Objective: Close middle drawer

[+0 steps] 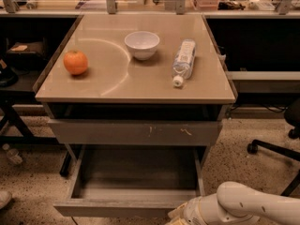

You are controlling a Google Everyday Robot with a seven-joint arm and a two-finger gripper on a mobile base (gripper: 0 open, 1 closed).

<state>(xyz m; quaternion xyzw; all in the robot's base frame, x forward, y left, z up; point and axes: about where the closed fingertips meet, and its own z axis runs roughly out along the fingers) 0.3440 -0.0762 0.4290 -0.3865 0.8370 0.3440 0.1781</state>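
Though cut off by the bottom edge, shows the gripper point(180, 217) low at the near right, just beside the right end of the front of the middle drawer point(136, 177). Cannot tell how far open, nor what, if anything, in its hold: nothing to go on but a pale yellowish stub ahead of the white arm point(243, 205). Cannot tell either whether touching that front or just short of it.

Finds the middle drawer pulled well out toward the near side, grey inside and seemingly holding nothing, with its far end hidden under the upper drawer point(131, 132). Shows that upper drawer, pale scratches on its front, standing a little proud of the table point(108, 86) and so overhanging the open one. No sight of any third drawer.

Reads as a set-up for a push from near to far: low, level with the front, arm coming in from the right. Off-centre at the right end, though, so risks skewing the drawer on its runners.

Up on the tabletop, well apart from the work: an orange point(75, 62) at the left, a white bowl point(142, 44) toward the far middle, a plastic bottle point(183, 60) lying on its side at the right, cap toward the near edge. At the right, part of a chair base point(276, 146), cut by the edge.
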